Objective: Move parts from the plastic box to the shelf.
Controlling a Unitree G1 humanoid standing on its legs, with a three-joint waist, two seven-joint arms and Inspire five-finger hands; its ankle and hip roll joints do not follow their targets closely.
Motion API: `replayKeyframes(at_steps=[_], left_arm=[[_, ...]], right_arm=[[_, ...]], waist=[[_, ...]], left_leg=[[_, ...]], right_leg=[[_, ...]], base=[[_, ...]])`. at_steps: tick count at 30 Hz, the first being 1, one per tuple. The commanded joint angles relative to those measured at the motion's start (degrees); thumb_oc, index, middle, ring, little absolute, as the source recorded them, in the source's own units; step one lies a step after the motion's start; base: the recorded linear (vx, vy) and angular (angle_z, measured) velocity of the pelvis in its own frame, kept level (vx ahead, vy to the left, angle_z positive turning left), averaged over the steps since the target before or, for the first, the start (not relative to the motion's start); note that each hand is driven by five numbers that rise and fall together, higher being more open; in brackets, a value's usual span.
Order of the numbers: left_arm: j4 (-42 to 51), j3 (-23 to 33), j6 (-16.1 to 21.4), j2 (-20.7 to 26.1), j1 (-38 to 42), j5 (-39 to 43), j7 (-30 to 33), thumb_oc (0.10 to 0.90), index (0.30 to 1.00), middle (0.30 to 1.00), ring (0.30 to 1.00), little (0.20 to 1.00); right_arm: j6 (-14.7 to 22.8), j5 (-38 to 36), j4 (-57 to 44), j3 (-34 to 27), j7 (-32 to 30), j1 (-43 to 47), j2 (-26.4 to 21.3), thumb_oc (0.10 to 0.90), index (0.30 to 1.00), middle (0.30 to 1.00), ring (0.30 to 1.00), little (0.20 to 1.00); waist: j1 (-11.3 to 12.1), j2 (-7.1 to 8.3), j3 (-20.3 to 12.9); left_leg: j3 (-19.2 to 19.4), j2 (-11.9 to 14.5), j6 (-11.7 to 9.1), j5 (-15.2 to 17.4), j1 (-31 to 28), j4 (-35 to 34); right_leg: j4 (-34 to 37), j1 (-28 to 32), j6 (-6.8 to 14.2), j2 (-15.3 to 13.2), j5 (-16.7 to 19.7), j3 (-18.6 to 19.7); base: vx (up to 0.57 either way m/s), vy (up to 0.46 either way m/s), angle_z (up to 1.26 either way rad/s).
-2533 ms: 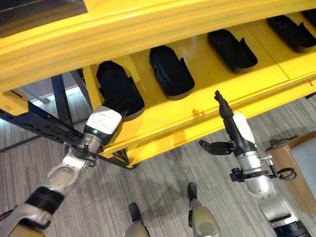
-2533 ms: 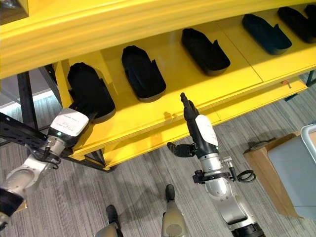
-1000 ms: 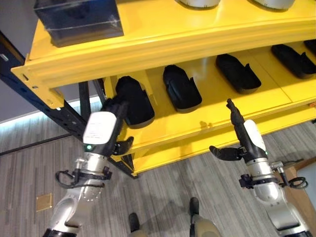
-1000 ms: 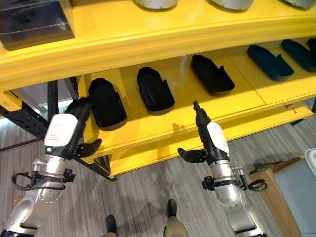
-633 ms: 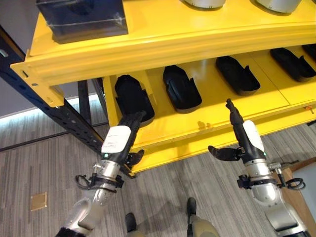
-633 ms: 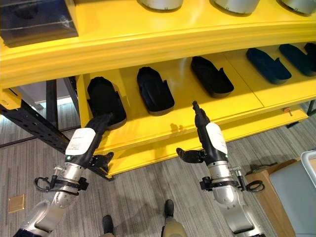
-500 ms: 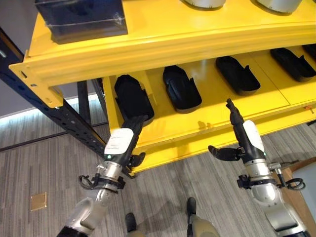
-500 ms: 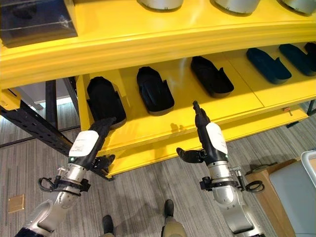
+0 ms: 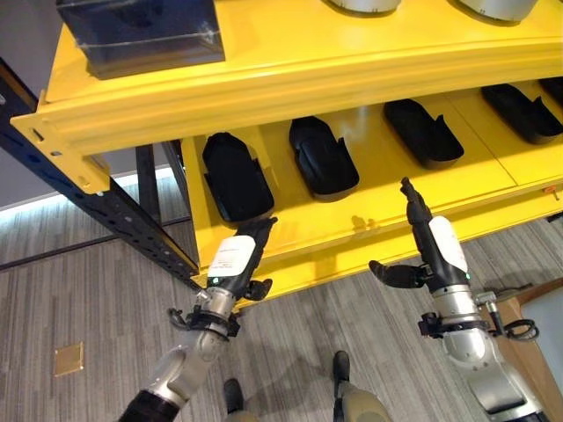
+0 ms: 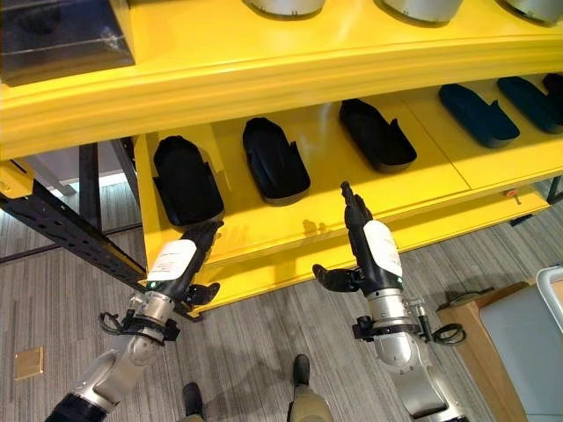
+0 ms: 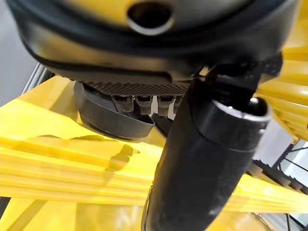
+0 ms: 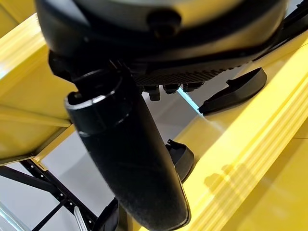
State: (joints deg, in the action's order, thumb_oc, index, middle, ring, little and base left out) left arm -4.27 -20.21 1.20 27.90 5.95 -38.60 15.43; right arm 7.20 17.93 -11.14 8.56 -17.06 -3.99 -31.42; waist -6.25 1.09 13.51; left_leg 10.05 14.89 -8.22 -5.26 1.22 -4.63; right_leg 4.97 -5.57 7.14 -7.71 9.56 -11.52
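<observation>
Several black moulded parts lie in a row on the yellow shelf (image 9: pixel 369 207): the leftmost part (image 9: pixel 233 176), a second part (image 9: pixel 323 156), a third part (image 9: pixel 427 132). My left hand (image 9: pixel 236 257) is open and holds nothing; it hovers just before the shelf's front edge, below the leftmost part. The left wrist view has that part (image 11: pixel 113 118) resting on the shelf past the thumb (image 11: pixel 211 144). My right hand (image 9: pixel 433 244) is open too, fingers pointing up at the shelf edge, thumb out to the side. A dark plastic box (image 9: pixel 141 31) stands on the upper level.
A dark blue rack post (image 9: pixel 97 211) runs slantwise at the shelf's left end. Grey round items (image 9: pixel 361 4) sit on the upper level. A brown crate (image 9: pixel 528 294) stands on the carpet at lower right. Further black parts (image 10: pixel 479 110) lie to the right.
My left hand has drawn back from the leftmost part and moved to the shelf's front edge. The right hand has barely moved. The camera has shifted.
</observation>
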Motion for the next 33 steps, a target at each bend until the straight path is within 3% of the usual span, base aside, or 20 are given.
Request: replayKeyframes(at_steps=[1, 9, 16, 33], left_arm=[[2.65, 1.77, 1.66, 2.15, 7.63, -0.35, 3.86, 0.900, 1.000, 1.000, 1.000, 1.000], [-2.83, -1.18, 0.26, -0.22, 11.45, -0.43, 4.49, 0.900, 1.000, 1.000, 1.000, 1.000], [-17.53, -1.85, -4.67, -3.97, 15.82, 0.53, 7.45, 0.900, 1.000, 1.000, 1.000, 1.000], [-24.21, 0.51, -6.67, -4.61, 15.41, 3.66, 10.07, 0.900, 1.000, 1.000, 1.000, 1.000]], right_arm=[[3.58, 0.30, -7.26, -2.83, -4.11, 5.35, 0.46, 0.900, 1.000, 1.000, 1.000, 1.000], [3.60, -0.34, -7.27, -1.97, -4.46, 5.89, 0.39, 0.900, 1.000, 1.000, 1.000, 1.000], [3.93, -0.92, -7.56, -0.91, -5.14, 6.08, -0.46, 0.900, 1.000, 1.000, 1.000, 1.000], [4.39, -1.51, -7.45, -0.15, -5.55, 6.34, -1.16, 0.900, 1.000, 1.000, 1.000, 1.000]], waist=[[-0.68, 3.10, 0.38], [-1.34, 3.31, 0.68], [-2.37, 3.71, 1.42], [-2.49, 4.05, 1.64]], left_leg=[[1.35, 0.54, -0.89, 2.17, -5.37, -0.37], [1.45, 0.57, -0.91, 2.06, -5.27, -0.37], [2.54, 0.54, -0.77, 1.77, -4.98, -0.37], [2.29, -0.01, -0.40, 1.95, -4.66, -0.37]], right_leg=[[-2.49, 2.63, 0.67, 0.31, -4.90, -1.96], [-2.64, 2.15, 0.67, 0.41, -4.83, -1.56], [-3.53, 0.30, 0.77, 0.39, -4.65, -0.58], [-4.00, -0.27, 0.90, -0.09, -4.77, -0.63]], base=[[0.00, 0.000, 0.00], [0.00, 0.000, 0.00], [0.01, 0.004, -0.04], [0.00, 0.001, -0.01]])
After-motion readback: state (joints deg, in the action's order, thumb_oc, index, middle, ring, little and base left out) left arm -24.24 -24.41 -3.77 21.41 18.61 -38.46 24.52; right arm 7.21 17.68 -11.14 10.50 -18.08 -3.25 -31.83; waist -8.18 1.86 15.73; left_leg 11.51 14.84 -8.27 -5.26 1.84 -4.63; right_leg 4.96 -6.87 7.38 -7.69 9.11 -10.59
